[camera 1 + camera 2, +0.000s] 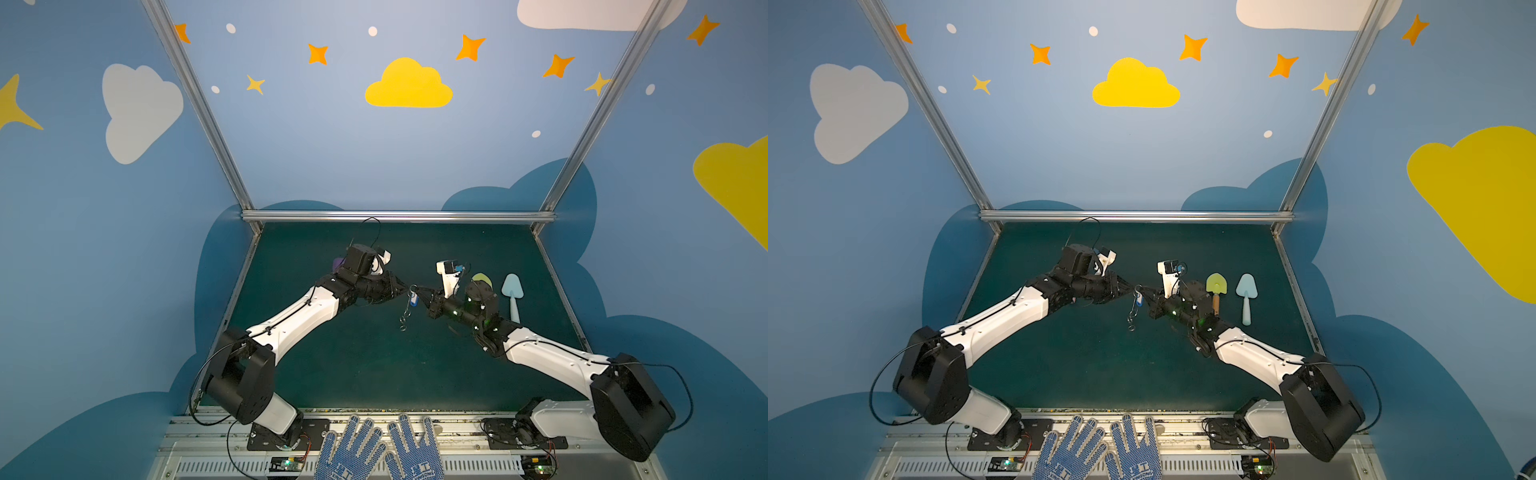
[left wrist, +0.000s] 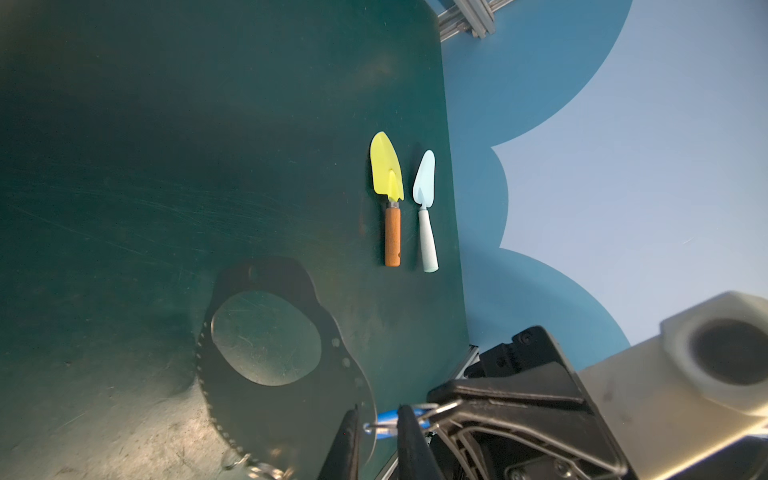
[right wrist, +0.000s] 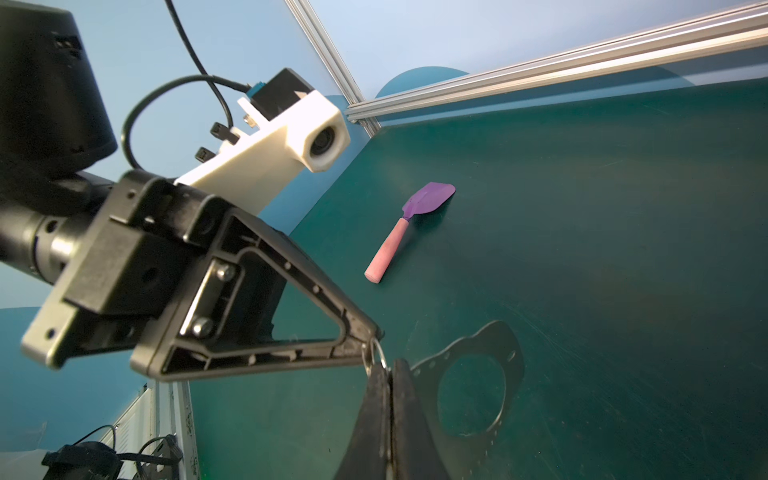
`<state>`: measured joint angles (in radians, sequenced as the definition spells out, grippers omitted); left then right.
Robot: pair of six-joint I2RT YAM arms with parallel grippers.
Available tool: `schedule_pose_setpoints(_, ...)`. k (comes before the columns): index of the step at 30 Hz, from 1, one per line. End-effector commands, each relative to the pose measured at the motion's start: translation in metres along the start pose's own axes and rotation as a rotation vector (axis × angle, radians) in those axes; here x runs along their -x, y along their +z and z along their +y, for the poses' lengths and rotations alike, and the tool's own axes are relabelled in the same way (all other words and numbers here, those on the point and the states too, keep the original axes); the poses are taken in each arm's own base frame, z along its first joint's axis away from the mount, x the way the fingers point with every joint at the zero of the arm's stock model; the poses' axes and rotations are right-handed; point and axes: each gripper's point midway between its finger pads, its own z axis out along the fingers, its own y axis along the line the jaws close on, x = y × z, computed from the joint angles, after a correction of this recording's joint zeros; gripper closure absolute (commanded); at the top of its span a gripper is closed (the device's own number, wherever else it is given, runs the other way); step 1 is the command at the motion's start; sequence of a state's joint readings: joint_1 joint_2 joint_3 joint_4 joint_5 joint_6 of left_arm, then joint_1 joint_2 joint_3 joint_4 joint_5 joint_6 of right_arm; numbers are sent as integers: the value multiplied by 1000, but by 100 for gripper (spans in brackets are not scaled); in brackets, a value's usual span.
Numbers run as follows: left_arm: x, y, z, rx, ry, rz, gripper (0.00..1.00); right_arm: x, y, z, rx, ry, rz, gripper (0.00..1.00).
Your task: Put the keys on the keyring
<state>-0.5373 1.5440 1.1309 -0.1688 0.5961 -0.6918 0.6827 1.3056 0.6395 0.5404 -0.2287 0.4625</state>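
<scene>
My two grippers meet tip to tip in mid-air over the middle of the green table. The keyring (image 2: pixel 291 399), a flat grey oval band with small holes along its edge, hangs edge-on below them in both top views (image 1: pixel 404 318) (image 1: pixel 1132 319). My right gripper (image 3: pixel 390 365) (image 1: pixel 419 290) is shut on a small wire ring at the band's edge (image 3: pixel 513 374). My left gripper (image 2: pixel 378 419) (image 1: pixel 407 289) is nearly shut, with the keys (image 2: pixel 386 415) across its narrow gap. Their blue tag (image 1: pixel 412 298) (image 1: pixel 1138 300) dangles just under the tips.
A yellow shovel with a wooden handle (image 2: pixel 388 183) (image 1: pixel 1217 284) and a pale blue shovel (image 2: pixel 424 187) (image 1: pixel 512 286) lie at the right of the table. A purple shovel with a pink handle (image 3: pixel 428 197) lies at the back left. Blue dotted gloves (image 1: pixel 374 449) rest at the front edge.
</scene>
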Motion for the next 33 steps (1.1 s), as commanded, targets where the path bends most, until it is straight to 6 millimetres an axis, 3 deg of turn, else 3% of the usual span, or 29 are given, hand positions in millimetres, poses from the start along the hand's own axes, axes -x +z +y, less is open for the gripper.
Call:
schedule_pose_setpoints(1,-6,10,-7,-22,20,44,83,32,-8,27,89,-49,-106,100)
schedule_pose_setpoints(8,-8,13,-4,1,25,39,82,30,-11,25,82,-55,-105,100)
schedule_pose_setpoints(18,17,-25,-4,-14,27,-85,78,26,-14,20,60,-48,-104,100)
schedule_pose_setpoints(24,18,-36,-25,-106,85,-101,77,25,-12,19,61,-40,-97,100)
schedule_pose_setpoints(33,6,-35,-49,-212,172,-50,79,26,-10,22,83,-29,-93,100)
